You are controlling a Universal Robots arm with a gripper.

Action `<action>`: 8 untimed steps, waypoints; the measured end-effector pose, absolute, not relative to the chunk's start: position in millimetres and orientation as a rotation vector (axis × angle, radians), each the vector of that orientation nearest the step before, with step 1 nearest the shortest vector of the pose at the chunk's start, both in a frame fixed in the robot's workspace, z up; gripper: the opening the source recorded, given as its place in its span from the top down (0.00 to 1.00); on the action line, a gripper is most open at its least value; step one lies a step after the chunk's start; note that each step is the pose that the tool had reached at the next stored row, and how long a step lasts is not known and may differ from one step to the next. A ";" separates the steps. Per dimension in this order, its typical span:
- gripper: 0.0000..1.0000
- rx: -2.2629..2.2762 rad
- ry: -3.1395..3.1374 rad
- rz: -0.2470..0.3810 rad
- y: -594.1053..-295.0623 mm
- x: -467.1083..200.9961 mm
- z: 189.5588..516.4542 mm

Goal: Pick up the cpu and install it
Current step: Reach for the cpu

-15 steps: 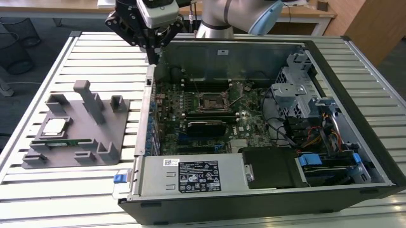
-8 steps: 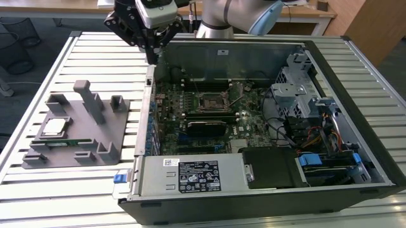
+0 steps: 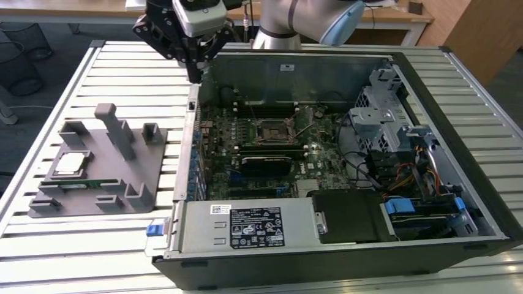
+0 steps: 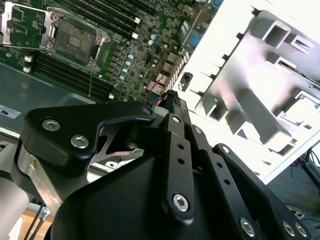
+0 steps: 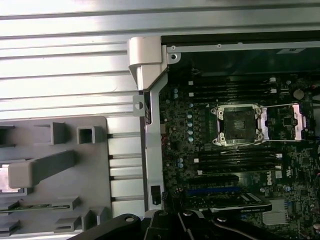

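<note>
Overhead, hanging with the gripper (image 3: 195,76) above the far corner of the computer case (image 3: 327,269) on the exterior view's left, over the case's wall rather than over the boards inside. Holding nothing: fingers (image 4: 175,130) pressed together to one narrow tip, with no gap to be seen between them in the exterior view or the second wrist view. Well apart from the cpu (image 3: 70,164), lying flat, silver side up, on the grey tray (image 3: 82,207) near the slatted worktop's (image 3: 82,257) edge on the exterior view's left. Just beside the cpu, toward the tray's near edge, a thin green memory stick (image 3: 79,182). Inside the case, on the motherboard (image 3: 327,153), the socket (image 5: 239,125) uncovered, with its metal frame (image 5: 287,120) lying open to one side.
</note>
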State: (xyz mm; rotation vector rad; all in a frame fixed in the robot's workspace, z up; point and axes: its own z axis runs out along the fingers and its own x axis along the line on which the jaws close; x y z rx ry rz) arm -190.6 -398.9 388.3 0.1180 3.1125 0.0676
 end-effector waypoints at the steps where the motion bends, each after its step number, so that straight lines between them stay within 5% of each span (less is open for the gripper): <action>1: 0.89 0.118 3.112 0.068 -398.9 -190.7 388.2; 8: 0.89 0.118 3.113 0.068 -398.9 -192.2 388.0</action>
